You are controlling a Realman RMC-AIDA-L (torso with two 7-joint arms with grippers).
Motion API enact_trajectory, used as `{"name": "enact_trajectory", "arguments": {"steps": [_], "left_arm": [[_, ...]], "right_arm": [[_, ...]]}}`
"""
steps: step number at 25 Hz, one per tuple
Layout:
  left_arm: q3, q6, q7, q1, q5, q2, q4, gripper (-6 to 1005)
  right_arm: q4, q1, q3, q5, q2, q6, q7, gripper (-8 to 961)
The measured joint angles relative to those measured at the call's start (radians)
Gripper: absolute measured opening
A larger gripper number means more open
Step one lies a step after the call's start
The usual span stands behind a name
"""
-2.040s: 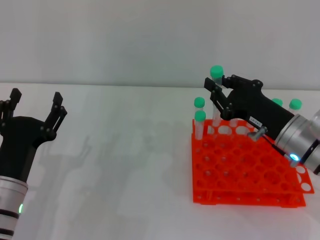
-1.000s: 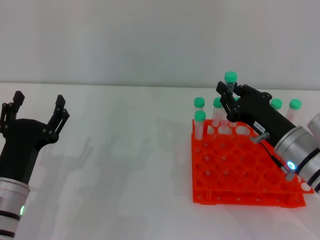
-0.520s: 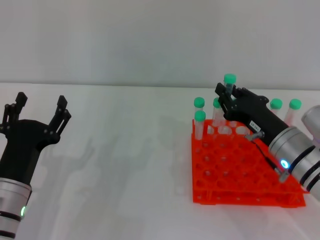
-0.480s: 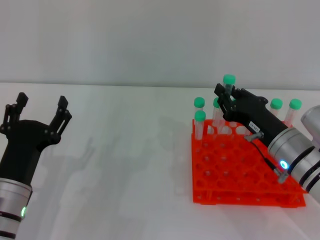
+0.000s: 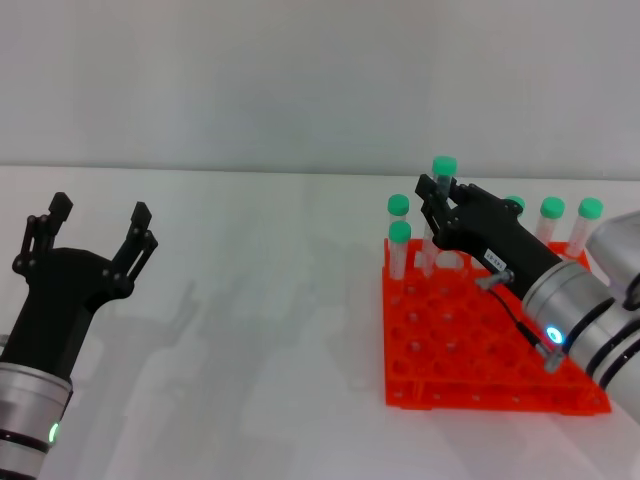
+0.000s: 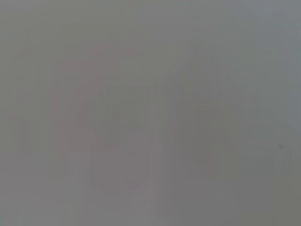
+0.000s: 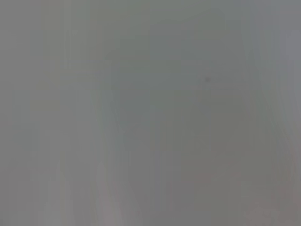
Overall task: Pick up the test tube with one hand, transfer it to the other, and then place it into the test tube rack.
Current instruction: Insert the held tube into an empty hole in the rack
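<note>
In the head view my right gripper, black with a white label and a blue light on its wrist, is shut on the test tube. The tube stands upright with its green cap above the fingers, over the back left part of the orange-red test tube rack. Its lower end is hidden behind the gripper. My left gripper, black with a green light on its wrist, is open and empty over the white table at the far left. Both wrist views show only plain grey.
Several other green-capped tubes stand in the rack: two at its back left corner and three along the back row to the right. The white table lies between the two arms.
My right gripper has moved down with the tube, toward the rack's back left. My left gripper has shifted a little to the right and stays open.
</note>
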State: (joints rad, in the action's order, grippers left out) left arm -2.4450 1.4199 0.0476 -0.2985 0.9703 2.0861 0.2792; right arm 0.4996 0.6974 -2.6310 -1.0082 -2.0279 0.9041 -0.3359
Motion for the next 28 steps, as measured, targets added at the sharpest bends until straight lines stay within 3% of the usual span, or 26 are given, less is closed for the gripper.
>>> {"name": "enact_trajectory", "arguments": {"steps": [6, 28], "left_arm": [[-0.001, 0.008, 0.0, 0.009, 0.0, 0.001, 0.0, 894], [-0.002, 0.01, 0.0, 0.004, -0.001, 0.0, 0.0, 894]], "right_arm": [[0.007, 0.029, -0.067, -0.12, 0.0, -0.012, 0.063, 210], [-0.003, 0.045, -0.069, -0.154, 0.0, -0.054, 0.142, 211]]}}
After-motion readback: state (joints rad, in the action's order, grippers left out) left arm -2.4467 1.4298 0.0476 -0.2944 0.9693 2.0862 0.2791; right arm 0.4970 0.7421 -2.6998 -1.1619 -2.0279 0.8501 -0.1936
